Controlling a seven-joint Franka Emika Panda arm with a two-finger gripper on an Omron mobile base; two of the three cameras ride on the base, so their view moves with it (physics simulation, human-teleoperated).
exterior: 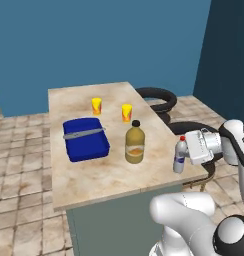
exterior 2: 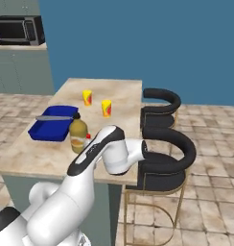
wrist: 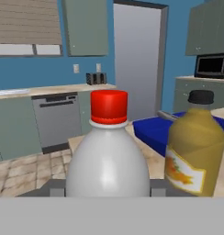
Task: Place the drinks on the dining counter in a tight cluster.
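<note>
A: Holding the small silver-white bottle (exterior: 179, 155) by its body, the gripper (exterior: 186, 150) has its jaws closed on either side of it, near the counter's (exterior: 84, 180) right edge toward the front corner. The red cap sits upright in the hand view.

B: Where are the other drinks?

A: The amber bottle (exterior: 135, 144) stands on the counter top, just inboard of the held one, beside the blue tray (exterior: 85, 138). I cannot make out a green bottle in these views.

B: What could go wrong?

A: Three things, as I judge it. The held bottle is close to the right edge; released there, it could topple off toward the stools (exterior 2: 164, 156). Moved inward carelessly, it may knock the amber bottle, which is tall enough to tip. And set down at a tilt, the narrow base might not settle.

B: And the surroundings?

A: Beige marbled top on a grey-green base. Two yellow cups (exterior: 126, 112) stand toward the far end. Tiled floor, blue walls; a microwave (exterior 2: 19, 30) and dishwasher (wrist: 55, 120) sit among grey-green cabinets.
</note>
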